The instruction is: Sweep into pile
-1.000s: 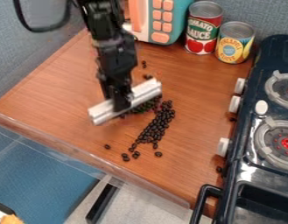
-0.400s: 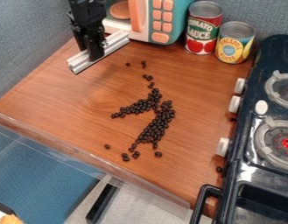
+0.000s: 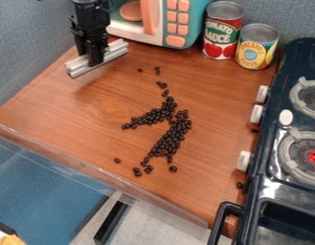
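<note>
At upper left, jaws holding metal bar (image 3: 113,52), shifted left, beans (image 3: 170,139) unmoved

The smooth wooden counter (image 3: 89,105) has a satin sheen under glossy beans (image 3: 169,139), while the bar (image 3: 115,52) at 11 o'clock looks like ridged, brushed metal. Matt plastic forms the microwave (image 3: 196,19) at 12, bare metal tops the cans (image 3: 257,32) at 1, and the stove (image 3: 275,191) toward 4 has a slick, shiny finish; the wall (image 3: 25,38) at 10 looks like rough woven cloth.
</note>
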Robot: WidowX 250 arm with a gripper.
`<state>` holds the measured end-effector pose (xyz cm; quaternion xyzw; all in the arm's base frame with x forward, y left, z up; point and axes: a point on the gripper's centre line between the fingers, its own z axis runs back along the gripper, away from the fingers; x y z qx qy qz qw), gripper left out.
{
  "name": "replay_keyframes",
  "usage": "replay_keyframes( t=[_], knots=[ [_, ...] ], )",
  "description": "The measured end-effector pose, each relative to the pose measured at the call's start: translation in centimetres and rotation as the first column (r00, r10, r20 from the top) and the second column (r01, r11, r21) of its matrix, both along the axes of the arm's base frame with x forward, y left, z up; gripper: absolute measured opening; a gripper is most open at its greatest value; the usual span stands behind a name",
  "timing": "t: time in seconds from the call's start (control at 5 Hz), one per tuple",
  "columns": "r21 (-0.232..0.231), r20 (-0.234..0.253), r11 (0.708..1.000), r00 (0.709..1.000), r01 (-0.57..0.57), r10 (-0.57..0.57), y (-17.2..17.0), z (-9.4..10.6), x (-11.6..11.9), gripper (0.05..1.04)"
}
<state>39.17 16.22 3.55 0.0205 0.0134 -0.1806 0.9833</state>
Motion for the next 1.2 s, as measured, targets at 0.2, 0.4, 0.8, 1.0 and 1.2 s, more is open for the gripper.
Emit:
replay_keyframes(
  t=[0.2, 0.4, 0.8, 1.0, 1.2],
  knots=[
    [0.048, -0.041, 0.998, 0.998, 0.049, -0.047, 0.0, -0.7, 0.9, 0.375],
    [0.056, -0.062, 0.992, 0.992, 0.114, -0.110, 0.0, -1.4, 1.5, 0.375],
    [0.038, -0.045, 0.984, 0.984, 0.172, -0.170, -1.0, -1.7, 2.1, 0.375],
    [0.046, -0.024, 0.980, 0.981, 0.192, -0.191, -1.8, -1.8, 1.9, 0.375],
    [0.048, -0.015, 0.976, 0.977, 0.213, -0.212, -2.7, -1.8, 1.8, 0.375]
  ],
)
